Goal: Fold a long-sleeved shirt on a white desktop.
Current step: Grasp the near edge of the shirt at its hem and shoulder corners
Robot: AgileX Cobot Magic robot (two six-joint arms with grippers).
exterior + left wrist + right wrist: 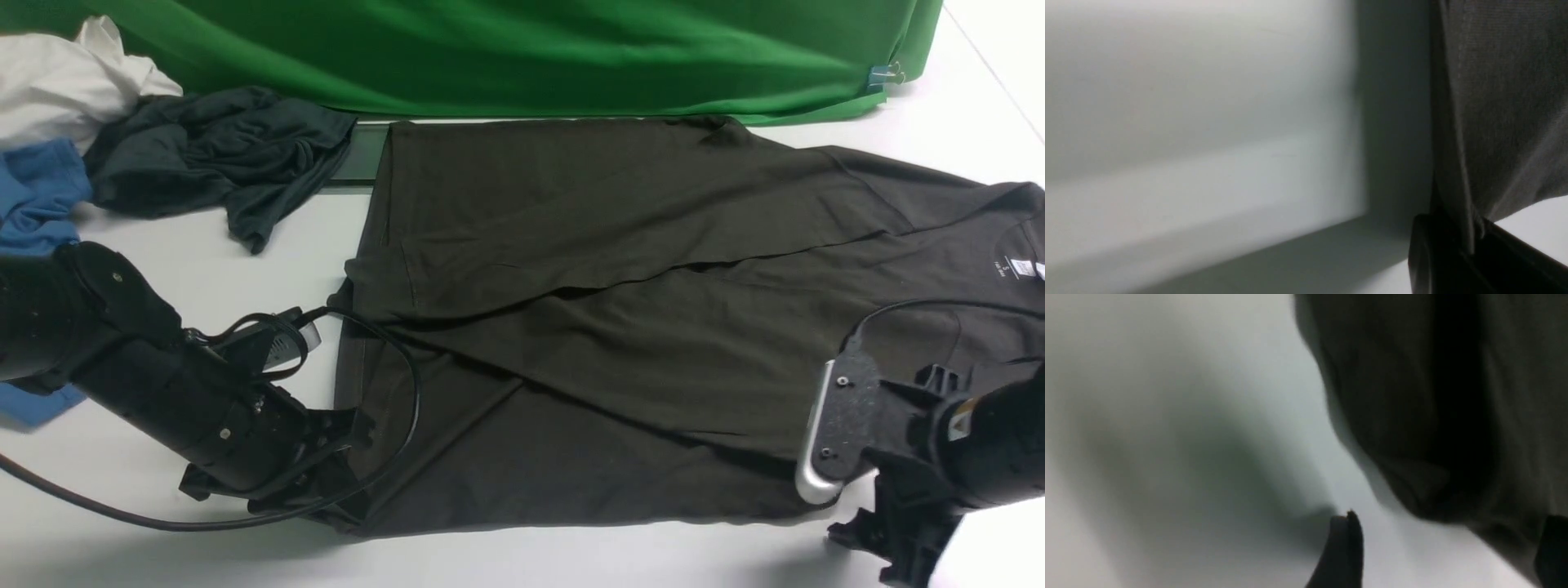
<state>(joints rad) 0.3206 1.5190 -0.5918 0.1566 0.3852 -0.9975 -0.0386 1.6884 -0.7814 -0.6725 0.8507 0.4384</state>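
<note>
Now shirt (620, 327) hem inside left gripper (1468, 245)

The white desktop (571, 563) carries the long-sleeved shirt (620, 343), a grey garment (212, 155), a blue garment (41, 196).

The long-sleeved shirt (620, 343) is matt cloth (white desktop (571, 563) smooth).

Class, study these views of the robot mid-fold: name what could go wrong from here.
1. The left pincer grips only a thin strip of hem on the long-sleeved shirt; it may slip out when lifted.
2. The right pincer stands open at the near edge, so a one-sided pull could skew the fold.
3. The black cable loops over the fabric and might drag it.
</note>
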